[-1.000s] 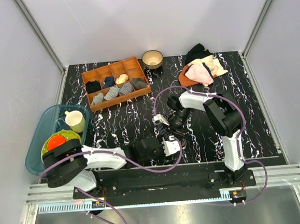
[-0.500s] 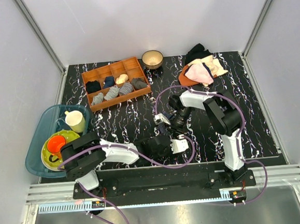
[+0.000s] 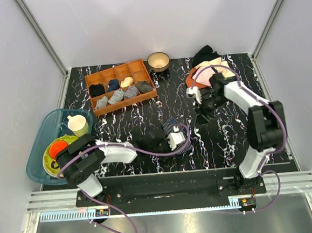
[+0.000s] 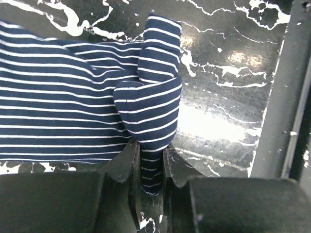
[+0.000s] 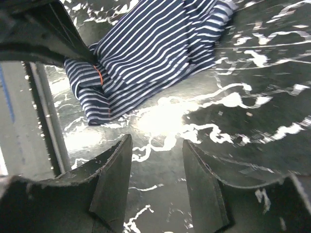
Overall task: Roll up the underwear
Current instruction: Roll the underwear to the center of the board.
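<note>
The left gripper (image 4: 148,156) is clenched on a fold of the underwear (image 4: 73,107). Its wrist view shows this best: at the bottom centre of the frame the two dark fingers press a narrow tongue of the striped cloth between them, a bunched hump of cloth rises just above, and the rest spreads out flat to the left. From above, the same gripper (image 3: 171,139) sits low and centre on the black marbled table (image 3: 238,137), and the underwear (image 3: 174,127) shows only as a small striped patch at its tip, the pinch itself too small to make out. The right gripper (image 5: 155,165) is released, its fingers spread with only bare table between them. Its wrist view has the underwear (image 5: 155,53) lying in the upper half of the frame, apart from the fingers, and alone shows a thin reddish-orange edge (image 5: 98,75) on the cloth. In the top view the right gripper (image 3: 200,113) hangs near the garment, to its upper right. Farther off stand a wooden tray (image 3: 120,87) and a bowl (image 3: 158,60) at the upper centre, a heap of garments (image 3: 209,69) at the upper right and a blue basin (image 3: 42,141) at the left.
</note>
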Controlling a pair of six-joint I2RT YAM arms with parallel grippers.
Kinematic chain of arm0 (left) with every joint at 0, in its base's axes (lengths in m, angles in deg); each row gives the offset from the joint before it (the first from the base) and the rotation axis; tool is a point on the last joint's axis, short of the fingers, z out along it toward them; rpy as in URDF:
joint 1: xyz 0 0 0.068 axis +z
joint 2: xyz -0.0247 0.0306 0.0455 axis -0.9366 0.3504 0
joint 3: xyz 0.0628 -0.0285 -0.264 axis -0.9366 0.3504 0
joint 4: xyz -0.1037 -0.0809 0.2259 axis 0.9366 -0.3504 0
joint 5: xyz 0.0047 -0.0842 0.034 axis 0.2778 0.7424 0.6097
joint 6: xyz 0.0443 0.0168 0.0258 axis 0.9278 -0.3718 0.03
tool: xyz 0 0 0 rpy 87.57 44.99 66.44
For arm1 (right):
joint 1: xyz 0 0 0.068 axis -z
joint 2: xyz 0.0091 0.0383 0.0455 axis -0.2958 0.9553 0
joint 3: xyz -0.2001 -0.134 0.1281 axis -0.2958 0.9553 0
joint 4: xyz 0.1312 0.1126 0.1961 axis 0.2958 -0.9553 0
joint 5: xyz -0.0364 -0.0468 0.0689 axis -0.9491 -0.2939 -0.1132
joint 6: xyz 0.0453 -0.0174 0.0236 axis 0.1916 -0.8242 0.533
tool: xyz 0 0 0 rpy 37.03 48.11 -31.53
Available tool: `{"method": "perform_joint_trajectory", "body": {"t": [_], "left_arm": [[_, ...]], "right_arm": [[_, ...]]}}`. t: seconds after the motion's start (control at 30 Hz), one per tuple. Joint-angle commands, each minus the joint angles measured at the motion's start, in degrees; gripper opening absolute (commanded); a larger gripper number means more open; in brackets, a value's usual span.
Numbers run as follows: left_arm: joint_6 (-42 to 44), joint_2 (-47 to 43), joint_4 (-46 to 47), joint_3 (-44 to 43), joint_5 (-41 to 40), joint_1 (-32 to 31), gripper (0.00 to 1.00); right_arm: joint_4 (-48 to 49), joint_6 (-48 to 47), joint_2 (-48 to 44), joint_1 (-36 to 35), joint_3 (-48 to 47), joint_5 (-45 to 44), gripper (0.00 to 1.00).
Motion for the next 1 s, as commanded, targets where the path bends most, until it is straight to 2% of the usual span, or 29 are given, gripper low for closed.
{"method": "perform_joint_trajectory", "body": {"t": [0.0, 0.07, 0.1, 0.2, 0.23, 0.27, 0.33, 0.4, 0.6, 0.87, 0.97], "left_arm": [[-8.71, 2.19, -5.91, -0.31, 23.40, 7.26, 0.00], [-10.99, 5.77, -8.35, -2.76, 28.62, 10.86, 0.00], [-12.15, 7.28, -9.94, -4.17, 33.34, 11.84, 0.00], [-13.91, 14.39, -17.14, -10.58, 40.04, 14.13, 0.01], [-13.83, 16.07, -18.99, -12.60, 41.11, 14.48, 0.01], [-13.48, 19.30, -24.14, -16.36, 41.73, 14.66, 0.02], [-11.90, 21.96, -28.57, -19.99, 42.26, 14.75, 0.03], [-10.58, 25.04, -33.32, -24.12, 43.84, 15.19, 0.04], [-11.10, 29.61, -37.73, -29.58, 45.78, 17.91, 0.06], [-13.64, 31.81, -37.21, -32.39, 45.70, 19.14, 0.12], [-16.97, 30.59, -33.52, -32.05, 45.08, 19.32, 0.17]], "right_arm": [[4.83, -2.94, -11.48, 1.48, 5.35, 0.56, 0.55], [4.93, -9.24, -17.98, 1.48, 10.17, 4.22, 0.56], [4.66, -11.90, -20.10, 1.40, 11.86, 5.73, 0.60], [6.31, -22.54, -27.31, -1.58, 19.15, 8.56, 0.70], [8.42, -23.69, -30.28, -3.68, 21.17, 7.43, 0.75], [10.88, -23.79, -31.53, -8.14, 24.93, 3.24, 0.76], [17.91, -23.79, -33.73, -13.17, 29.51, -2.91, 0.79], [22.56, -24.58, -33.83, -18.19, 31.20, -5.49, 0.79], [30.31, -26.42, -28.74, -23.82, 33.14, -14.28, 0.78], [34.46, -28.01, -24.08, -24.80, 36.66, -18.51, 0.77], [34.90, -27.75, -21.44, -25.32, 36.92, -20.00, 0.72]]}}
